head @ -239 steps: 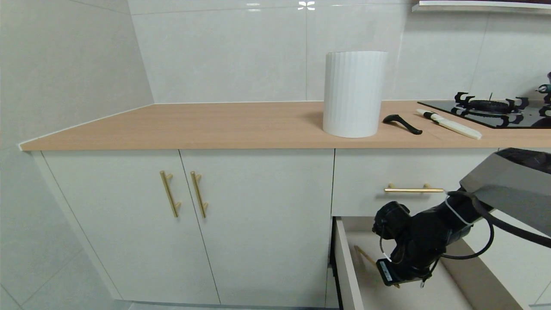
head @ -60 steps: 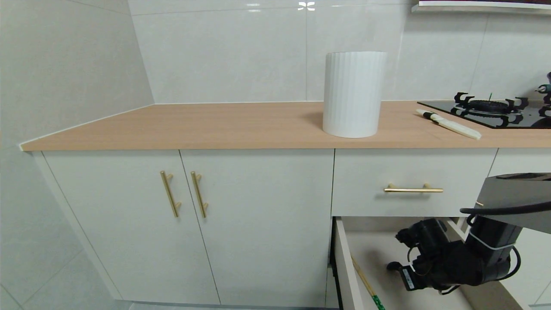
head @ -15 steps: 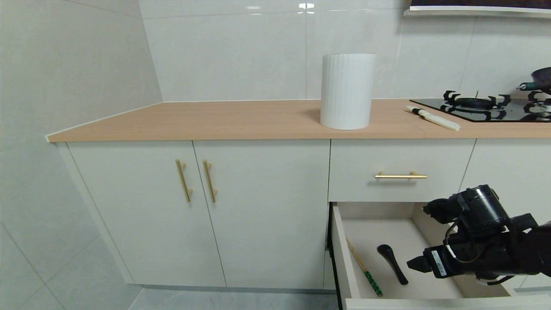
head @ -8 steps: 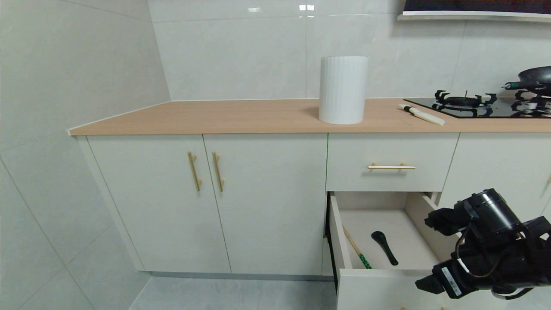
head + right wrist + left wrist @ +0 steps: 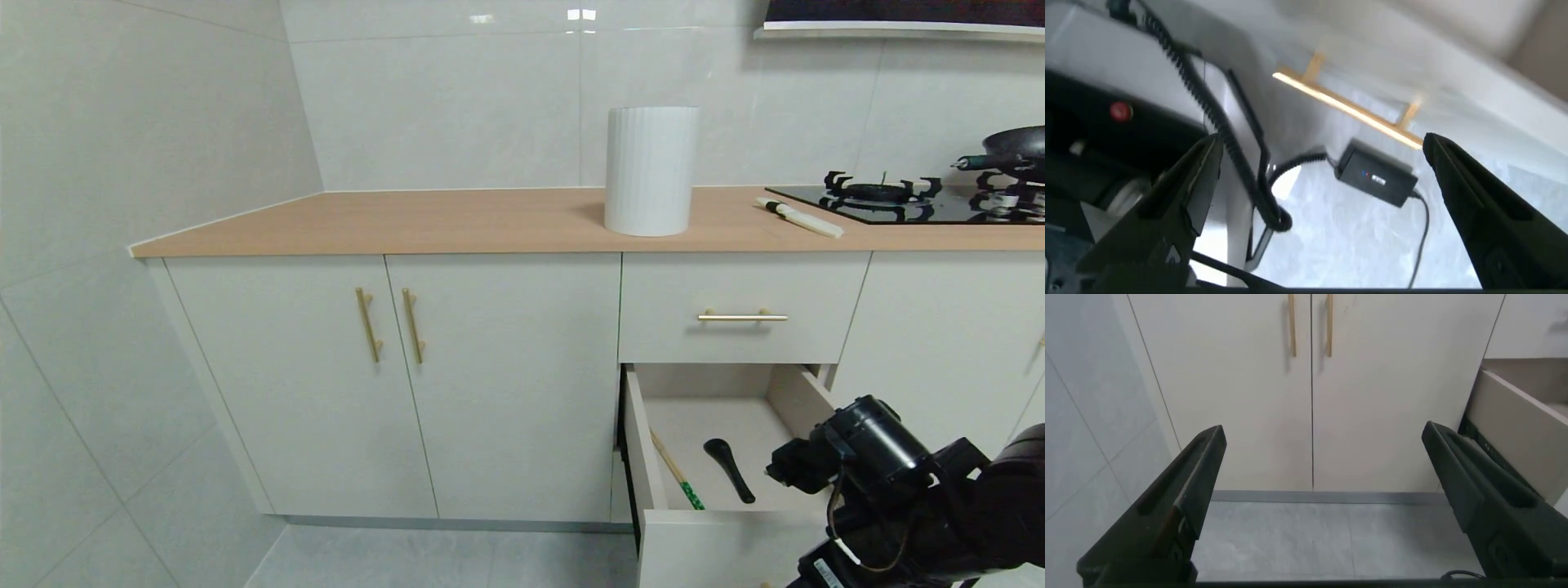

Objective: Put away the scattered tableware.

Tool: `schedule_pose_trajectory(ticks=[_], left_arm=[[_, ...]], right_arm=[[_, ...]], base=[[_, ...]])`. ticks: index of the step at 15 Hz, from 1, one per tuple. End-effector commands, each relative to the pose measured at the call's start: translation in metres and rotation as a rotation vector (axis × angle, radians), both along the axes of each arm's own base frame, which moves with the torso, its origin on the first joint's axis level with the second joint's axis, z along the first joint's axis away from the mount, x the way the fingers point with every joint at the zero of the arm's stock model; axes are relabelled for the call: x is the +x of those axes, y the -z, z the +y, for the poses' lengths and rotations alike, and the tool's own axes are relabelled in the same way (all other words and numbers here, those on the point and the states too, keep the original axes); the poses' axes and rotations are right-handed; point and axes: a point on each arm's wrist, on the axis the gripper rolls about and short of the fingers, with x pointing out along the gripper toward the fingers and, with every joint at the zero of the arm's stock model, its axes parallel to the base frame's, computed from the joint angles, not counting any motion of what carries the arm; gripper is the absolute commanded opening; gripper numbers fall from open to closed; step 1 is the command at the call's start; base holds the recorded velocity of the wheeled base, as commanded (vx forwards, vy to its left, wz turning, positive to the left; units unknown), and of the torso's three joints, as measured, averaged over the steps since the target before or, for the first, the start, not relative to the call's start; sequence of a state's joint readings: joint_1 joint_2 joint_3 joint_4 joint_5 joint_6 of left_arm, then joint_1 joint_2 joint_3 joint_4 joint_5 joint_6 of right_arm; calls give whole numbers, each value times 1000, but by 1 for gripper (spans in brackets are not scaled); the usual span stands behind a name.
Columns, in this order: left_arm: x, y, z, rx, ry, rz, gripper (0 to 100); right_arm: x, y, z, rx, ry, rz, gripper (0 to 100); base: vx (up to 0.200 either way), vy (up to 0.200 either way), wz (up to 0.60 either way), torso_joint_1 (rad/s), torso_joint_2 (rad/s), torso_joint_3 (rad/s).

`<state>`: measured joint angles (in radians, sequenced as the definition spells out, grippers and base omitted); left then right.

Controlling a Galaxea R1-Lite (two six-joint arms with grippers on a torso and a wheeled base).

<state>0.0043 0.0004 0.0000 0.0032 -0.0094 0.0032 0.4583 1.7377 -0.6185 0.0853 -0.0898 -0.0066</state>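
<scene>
Open lower drawer point(image 5: 640, 457) holding a black spoon point(image 5: 729, 469) and chopsticks point(image 5: 674, 474); a knife point(image 5: 798, 217) lies out on the worktop point(image 5: 457, 222).

The right arm point(image 5: 890, 482) covers the drawer's near right corner, and the drawer front hides the chopsticks' near ends; they lie along the left wall, the spoon apart beside them. The knife lies between the white ribbed canister point(image 5: 651, 170) and the gas hob point(image 5: 886, 202), whose pan point(image 5: 1012, 145) is cut off at the edge. Left jaws stand wide and empty, facing cabinet doors point(image 5: 1310, 384) and floor; right jaws are likewise wide, near a blurred gold bar handle point(image 5: 1347, 104).
</scene>
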Motion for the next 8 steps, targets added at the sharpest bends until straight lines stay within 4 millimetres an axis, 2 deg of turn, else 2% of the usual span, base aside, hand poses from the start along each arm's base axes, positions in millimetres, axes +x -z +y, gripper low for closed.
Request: schedule_pose_trajectory(ticks=[1,8], left_arm=[[0,0,0,0,-1,-1,100],[0,0,0,0,-1,-1,100]], right_arm=[[7,14,5,-22,-1,45,100],[32,18,6,27,156,7,100]], base=[[0,0,0,0,0,0],[0,0,0,0,0,0]])
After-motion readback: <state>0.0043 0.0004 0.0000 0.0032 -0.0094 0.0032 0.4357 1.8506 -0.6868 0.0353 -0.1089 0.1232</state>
